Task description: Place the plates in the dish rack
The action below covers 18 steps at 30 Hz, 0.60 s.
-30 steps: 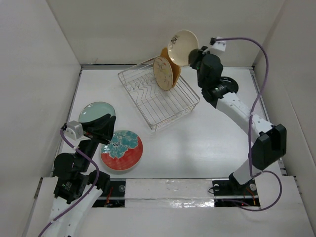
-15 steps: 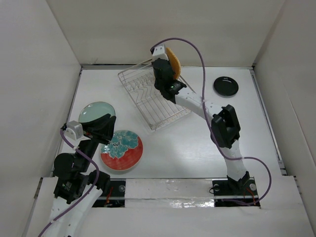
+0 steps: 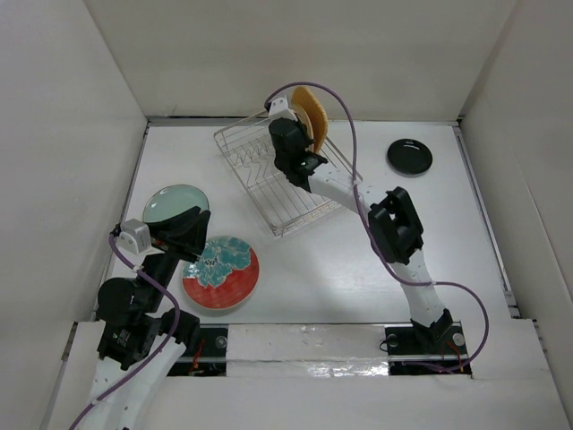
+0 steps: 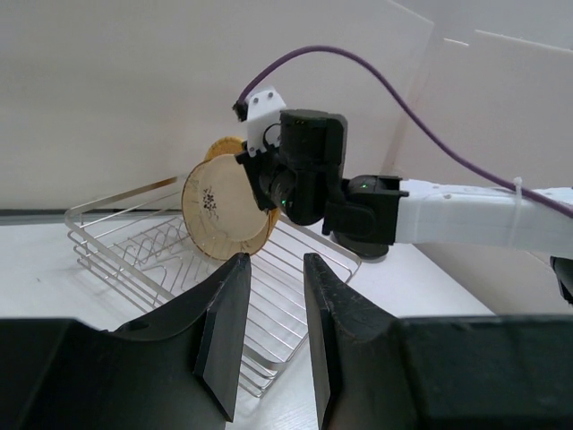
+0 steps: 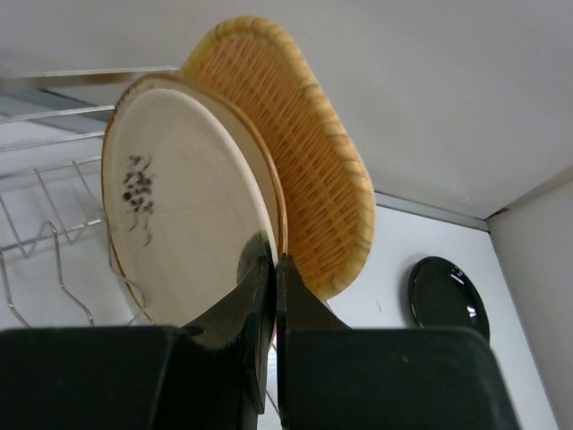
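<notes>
My right gripper (image 5: 275,262) is shut on the rim of the small cream plate with a dark blotch (image 5: 179,206). That plate stands on edge in the dish rack (image 3: 269,193), in front of a brown-rimmed plate (image 5: 280,193) and the woven wooden plate (image 5: 322,152). The small black plate (image 3: 409,157) lies flat right of the rack. The pale teal plate (image 3: 172,201) and the red plate with teal flowers (image 3: 221,271) lie at the near left. My left gripper (image 4: 275,262) hovers there, open and empty, facing the rack (image 4: 116,242).
White walls close in the table on three sides. The right arm (image 3: 394,224) stretches diagonally across the middle to the rack, its purple cable (image 3: 345,98) arching above it. A metal strip (image 3: 304,345) runs along the near edge.
The right arm swung from the back right, where it held the cream plate high, to over the rack and lowered the plate among the others. The black plate came fully into view. The left arm stayed still.
</notes>
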Each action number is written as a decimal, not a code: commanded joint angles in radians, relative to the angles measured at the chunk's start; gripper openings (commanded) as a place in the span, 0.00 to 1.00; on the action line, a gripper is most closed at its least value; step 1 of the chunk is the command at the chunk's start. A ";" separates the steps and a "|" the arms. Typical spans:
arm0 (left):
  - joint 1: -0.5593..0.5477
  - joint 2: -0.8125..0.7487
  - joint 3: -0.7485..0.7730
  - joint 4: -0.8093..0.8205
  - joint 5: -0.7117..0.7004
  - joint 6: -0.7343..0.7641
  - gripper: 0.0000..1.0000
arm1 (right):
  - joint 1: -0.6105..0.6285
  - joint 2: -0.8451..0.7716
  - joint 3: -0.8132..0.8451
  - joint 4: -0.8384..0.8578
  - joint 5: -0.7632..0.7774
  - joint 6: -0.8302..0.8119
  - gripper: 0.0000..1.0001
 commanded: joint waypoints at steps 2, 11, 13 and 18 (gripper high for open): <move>-0.006 -0.002 0.000 0.043 0.007 0.008 0.27 | 0.007 0.056 0.071 0.037 0.015 -0.018 0.00; -0.006 0.001 0.002 0.041 0.005 0.008 0.27 | 0.025 0.144 0.128 0.022 0.012 -0.018 0.00; -0.006 0.002 0.002 0.041 0.004 0.008 0.27 | 0.025 0.152 0.129 0.011 0.008 -0.001 0.00; -0.006 0.004 0.000 0.043 0.005 0.008 0.27 | 0.025 0.121 0.103 -0.005 0.005 0.051 0.38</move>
